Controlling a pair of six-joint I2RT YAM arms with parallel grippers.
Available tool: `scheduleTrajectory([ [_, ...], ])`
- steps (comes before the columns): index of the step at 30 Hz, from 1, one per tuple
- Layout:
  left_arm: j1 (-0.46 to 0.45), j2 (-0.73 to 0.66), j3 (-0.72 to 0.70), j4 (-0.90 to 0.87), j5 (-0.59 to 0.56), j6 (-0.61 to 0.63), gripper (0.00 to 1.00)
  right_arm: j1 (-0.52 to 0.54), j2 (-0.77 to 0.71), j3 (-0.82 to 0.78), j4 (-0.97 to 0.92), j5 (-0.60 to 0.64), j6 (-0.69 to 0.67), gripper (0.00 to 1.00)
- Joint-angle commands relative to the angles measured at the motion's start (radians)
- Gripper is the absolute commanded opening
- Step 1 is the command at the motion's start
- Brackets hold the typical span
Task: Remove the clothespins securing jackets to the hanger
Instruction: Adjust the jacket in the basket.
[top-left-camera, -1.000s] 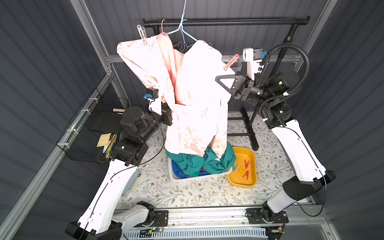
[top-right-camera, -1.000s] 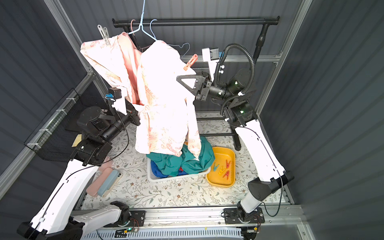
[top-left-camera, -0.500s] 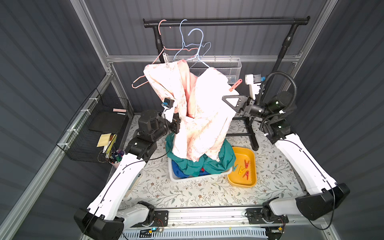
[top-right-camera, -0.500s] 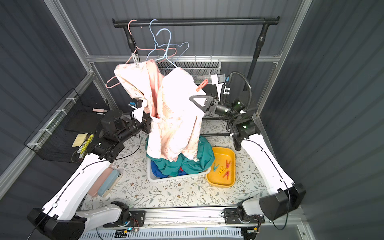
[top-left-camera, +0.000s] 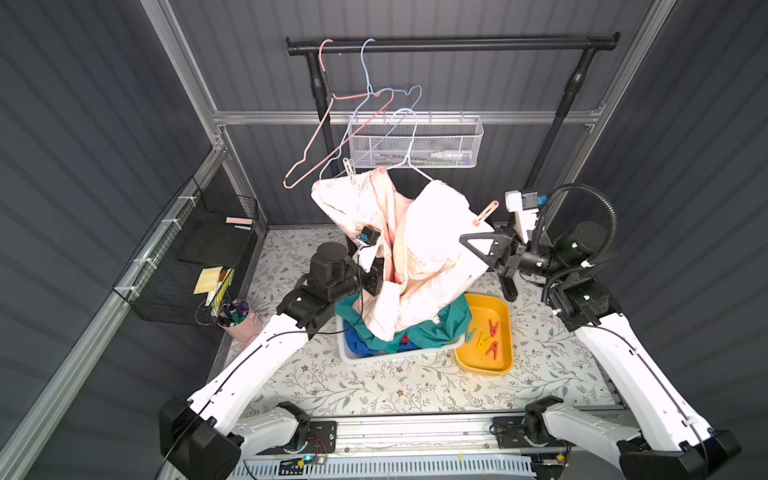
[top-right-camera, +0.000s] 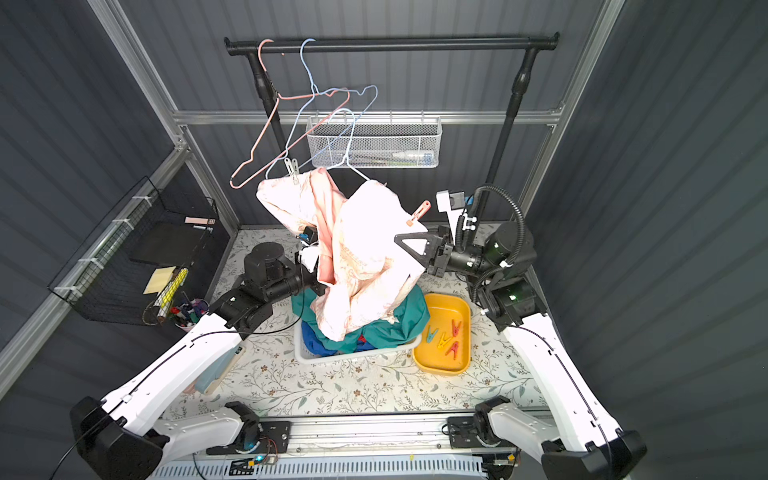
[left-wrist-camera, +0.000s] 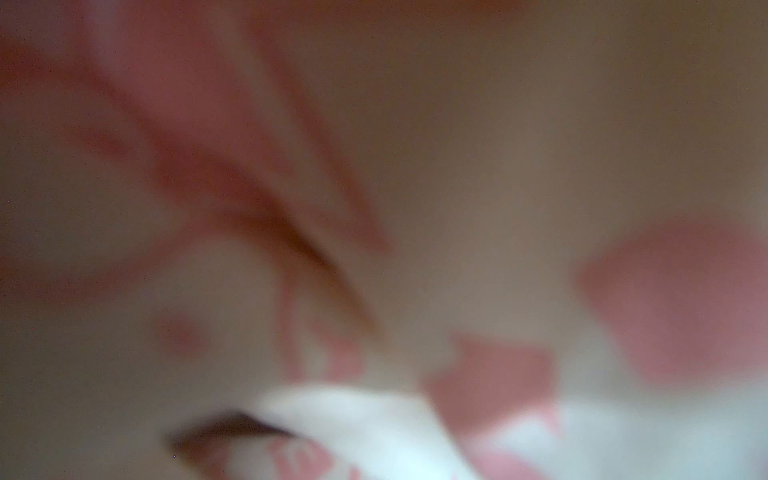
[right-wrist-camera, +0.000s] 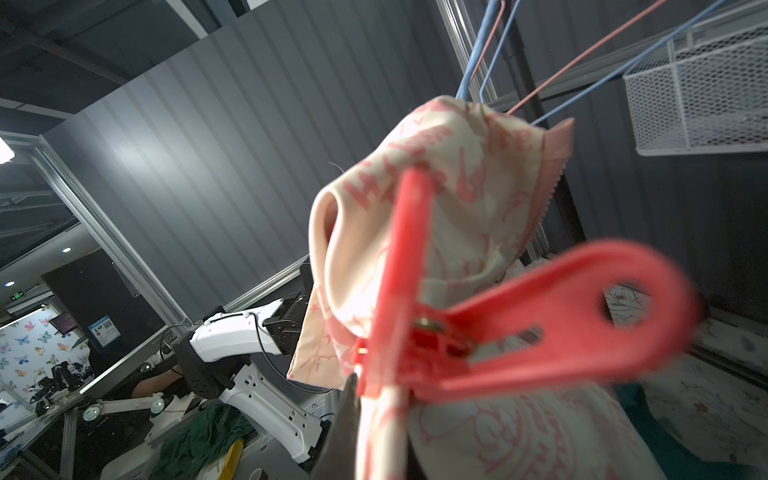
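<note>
Top views, both: cream jacket (top-left-camera: 419, 249) hangs on the pale-blue hanger (top-left-camera: 414, 137), its hem sagging onto the teal jacket (top-left-camera: 440, 328) in the white basket (top-left-camera: 353, 358).

Whitish-grey clothespin (top-left-camera: 350, 171) sits at the jacket's 11 o'clock shoulder and coral clothespin (top-left-camera: 486, 212) at 2 o'clock (right wrist view shows it biting cloth).

Right fingers (top-left-camera: 467, 240) are together, tips against cloth just under the coral clothespin; cannot tell whether cloth is pinched.

Left fingers are buried in cloth at 9 o'clock, unseen, and taken as together; the left wrist view is blurred fabric only.

Loose clothespins (top-left-camera: 488, 334) lie in the yellow tray (top-left-camera: 484, 368), at 3 o'clock of the basket, on the table (top-left-camera: 374, 390).
</note>
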Motion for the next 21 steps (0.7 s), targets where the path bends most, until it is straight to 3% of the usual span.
scheduleTrajectory([
  [1, -0.027, -0.014, -0.017, 0.022, -0.026, -0.033, 0.00, 0.008, -0.043, -0.022, 0.010, -0.023, -0.030, 0.00],
  [12, -0.032, -0.083, -0.208, 0.011, -0.086, -0.223, 0.00, 0.034, -0.088, -0.163, -0.093, -0.010, -0.084, 0.00],
  [21, -0.032, -0.024, -0.378, 0.108, -0.148, -0.383, 0.00, 0.104, -0.049, -0.246, -0.243, 0.073, -0.223, 0.00],
])
